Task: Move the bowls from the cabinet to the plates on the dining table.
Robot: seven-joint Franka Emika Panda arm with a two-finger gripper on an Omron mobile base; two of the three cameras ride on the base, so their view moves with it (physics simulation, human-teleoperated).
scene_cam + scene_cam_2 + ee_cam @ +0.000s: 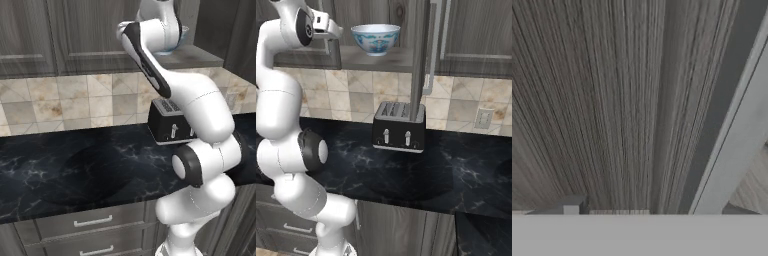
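Patterned bowl (375, 39) upright, mouth up, on the open cabinet (381, 59) shelf; round, no long axis. Gripper (336, 31) level with the shelf, just left of the bowl in the right base view; jaw state unclear. Toaster (399, 127) on counter (466, 170) below; open door (418, 60) edge-on, just right of bowl.

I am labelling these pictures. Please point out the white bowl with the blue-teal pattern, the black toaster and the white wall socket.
white bowl with blue-teal pattern (376, 41), right base view, on its outer side.
black toaster (399, 134), right base view, front face.
white wall socket (484, 118), right base view, plate centre.
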